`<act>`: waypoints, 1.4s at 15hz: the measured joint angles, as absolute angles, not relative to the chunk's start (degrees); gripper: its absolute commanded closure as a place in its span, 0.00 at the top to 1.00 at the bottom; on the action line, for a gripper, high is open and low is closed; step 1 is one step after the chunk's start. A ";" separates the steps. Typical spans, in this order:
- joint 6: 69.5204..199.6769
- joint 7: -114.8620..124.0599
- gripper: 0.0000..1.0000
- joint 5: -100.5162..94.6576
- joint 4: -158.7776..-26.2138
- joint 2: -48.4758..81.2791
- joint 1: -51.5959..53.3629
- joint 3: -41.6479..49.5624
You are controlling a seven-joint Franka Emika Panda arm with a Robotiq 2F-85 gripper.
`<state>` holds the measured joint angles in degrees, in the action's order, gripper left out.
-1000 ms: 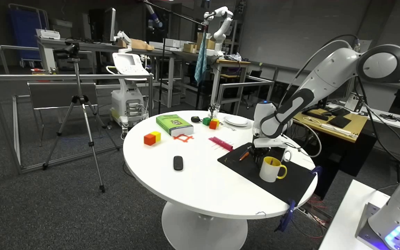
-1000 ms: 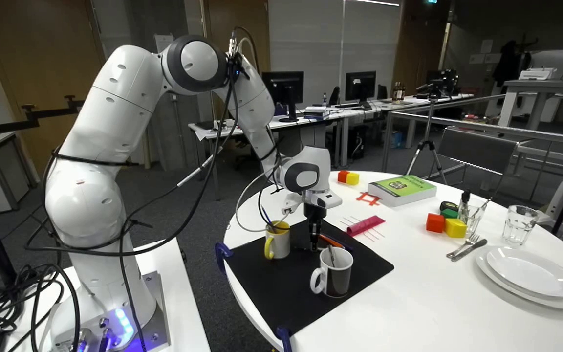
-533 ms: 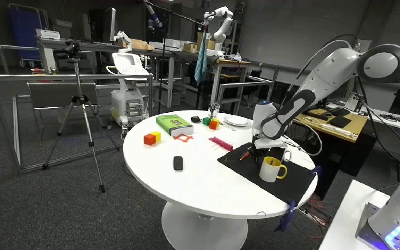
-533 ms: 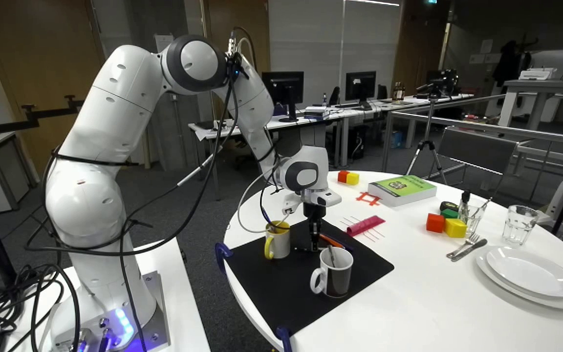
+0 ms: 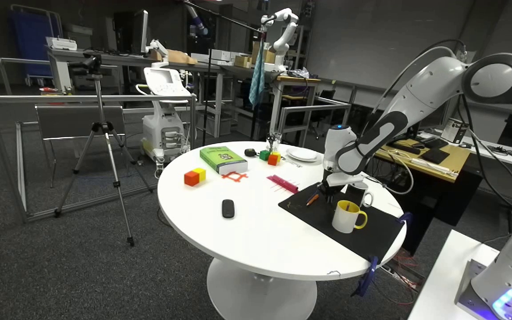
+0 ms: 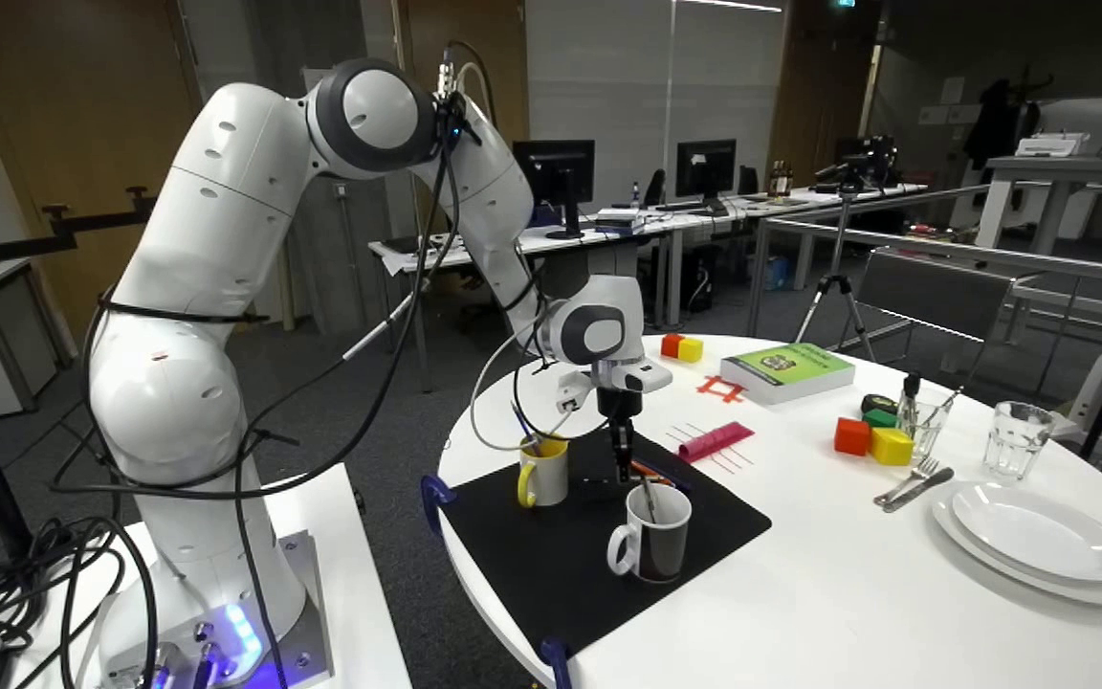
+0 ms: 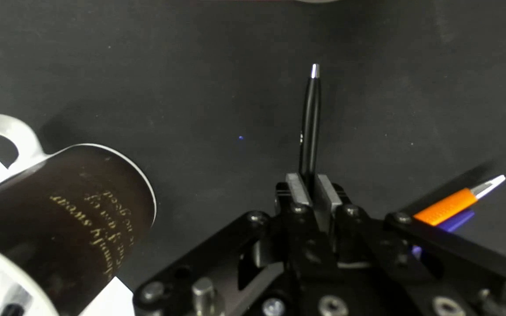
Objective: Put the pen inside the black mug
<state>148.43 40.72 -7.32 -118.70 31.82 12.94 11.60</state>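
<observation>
The black mug (image 6: 663,547), with a white rim and handle, stands upright on the black mat. It shows in both exterior views (image 5: 355,194) and at the left of the wrist view (image 7: 73,206). A dark pen leans inside it. My gripper (image 7: 309,188) is shut on a slim black pen (image 7: 310,127) with a silver tip, held roughly level just above the mat. The pen's rear part is hidden by the fingers. In an exterior view the gripper (image 6: 624,476) is behind the black mug, between it and the yellow mug.
The white and yellow mug (image 6: 543,477) holds a pen. An orange pen (image 7: 446,208) and a blue pen (image 7: 457,220) lie on the mat (image 6: 532,550). A pink strip (image 6: 716,440), a green book (image 6: 785,368), blocks (image 6: 871,440), glasses and plates (image 6: 1039,536) are further off.
The gripper has risen a little and tilted slightly, and the black pen has come up with it. The mugs and the other pens have not moved.
</observation>
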 measured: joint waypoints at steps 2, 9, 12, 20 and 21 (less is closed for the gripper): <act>148.43 40.75 0.02 -8.17 -118.87 30.57 12.94 11.97; 148.55 45.41 0.02 -16.44 -120.85 23.98 14.15 15.28; 148.60 54.48 0.02 -27.30 -122.34 20.51 16.07 18.45; 143.79 83.88 0.02 -61.19 -126.98 10.98 16.19 19.59; 140.91 87.95 0.10 -65.73 -127.38 10.17 15.29 18.37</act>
